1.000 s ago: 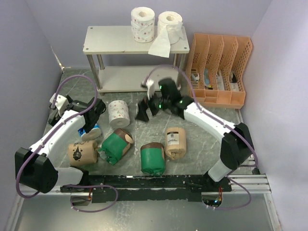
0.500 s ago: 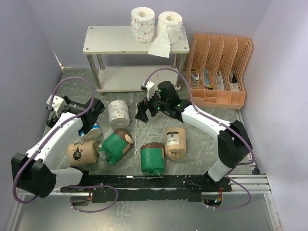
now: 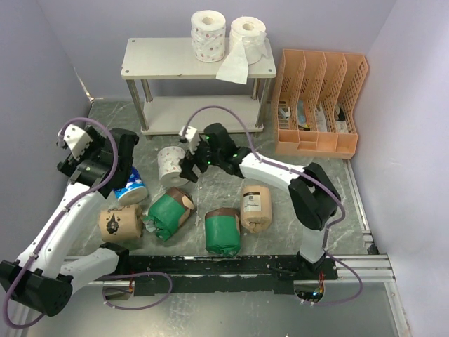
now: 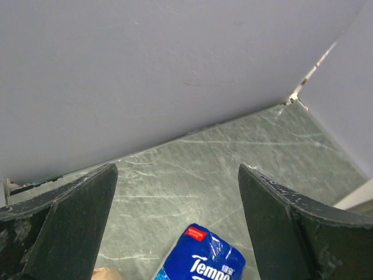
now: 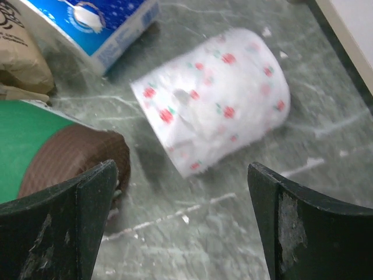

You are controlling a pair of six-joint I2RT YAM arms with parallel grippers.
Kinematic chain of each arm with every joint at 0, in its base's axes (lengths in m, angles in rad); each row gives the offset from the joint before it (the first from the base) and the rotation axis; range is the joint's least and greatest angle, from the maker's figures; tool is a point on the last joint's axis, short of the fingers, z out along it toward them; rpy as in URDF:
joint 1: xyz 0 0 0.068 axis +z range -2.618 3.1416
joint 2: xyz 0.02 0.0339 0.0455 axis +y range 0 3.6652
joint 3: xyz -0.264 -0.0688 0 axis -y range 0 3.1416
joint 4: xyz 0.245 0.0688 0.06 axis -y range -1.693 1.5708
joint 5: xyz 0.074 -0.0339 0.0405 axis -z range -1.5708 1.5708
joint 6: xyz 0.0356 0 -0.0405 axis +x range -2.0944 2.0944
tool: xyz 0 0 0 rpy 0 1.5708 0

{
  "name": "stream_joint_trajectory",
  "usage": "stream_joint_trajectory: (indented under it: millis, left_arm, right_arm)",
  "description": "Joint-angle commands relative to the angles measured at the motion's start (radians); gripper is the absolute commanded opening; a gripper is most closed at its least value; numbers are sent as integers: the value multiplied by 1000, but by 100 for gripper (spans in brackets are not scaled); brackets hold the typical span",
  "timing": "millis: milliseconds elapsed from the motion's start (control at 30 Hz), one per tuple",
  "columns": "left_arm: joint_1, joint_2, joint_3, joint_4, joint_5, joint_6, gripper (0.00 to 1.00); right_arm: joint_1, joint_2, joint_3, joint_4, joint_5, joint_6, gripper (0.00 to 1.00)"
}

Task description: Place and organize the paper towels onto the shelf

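The shelf (image 3: 161,60) stands at the back with a pink-dotted white roll (image 3: 208,35) and a plain white roll (image 3: 248,38), a loose sheet hanging from it, on its top board. On the floor lie a pink-dotted white roll (image 3: 172,165), a blue-wrapped roll (image 3: 133,191), two green rolls (image 3: 168,210) (image 3: 222,233) and two tan kraft rolls (image 3: 119,223) (image 3: 256,207). My right gripper (image 3: 188,167) is open and empty just right of the floor's dotted roll (image 5: 213,99), jaws still short of it. My left gripper (image 3: 125,167) is open and empty above the blue roll (image 4: 201,262).
An orange slotted file organizer (image 3: 319,98) stands right of the shelf. Purple walls close in the left, back and right. In the right wrist view a green roll with a brown end (image 5: 52,146) lies close to the left finger, and the shelf's lower board (image 5: 355,29) shows at the upper right.
My right gripper has swept left from the middle of the floor toward the dotted roll. My left gripper has risen a little, still above the blue roll. The rolls have stayed put.
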Motion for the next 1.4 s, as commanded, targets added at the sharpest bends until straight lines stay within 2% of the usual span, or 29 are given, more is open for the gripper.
stream_joint_trajectory:
  millis: [0,267,500,633,700,833,867,933,967,1100,1167,1300,1367]
  left_arm:
    - [6,-12,-33,355,71,425,96]
    - [6,-108,-166,636,130,620,96]
    - [6,-64,-152,613,118,605,96]
    - [6,-69,-140,600,152,606,96]
    - [6,-84,-145,610,155,621,96]
    - [4,-124,-171,649,140,651,96]
    - [2,-131,-179,661,128,660,96]
    - [-6,-136,-187,670,107,664,96]
    - [-8,-134,-188,672,100,664,96]
    - [-9,-104,-185,677,102,672,96]
    - [-9,-92,-174,655,99,662,96]
    - [-9,-90,-178,653,98,645,96]
    - [-8,-88,-182,658,99,646,96]
  right_arm:
    - [68,83,132,-50,57,-77,92]
    - [83,234,292,-134,40,-41,89]
    - [107,226,249,-166,109,-112,89]
    - [119,210,221,-149,149,-152,85]
    - [125,214,218,-145,160,-174,79]
    - [147,237,219,-144,175,-215,45]
    - [154,240,219,-140,184,-219,35]
    - [163,247,228,-132,200,-221,8]
    - [166,250,236,-131,211,-221,0]
    - [168,242,283,-139,240,-181,0]
    - [161,209,304,-126,261,-96,0]
    - [87,134,390,-159,327,385,0]
    - [50,113,421,-194,262,514,0]
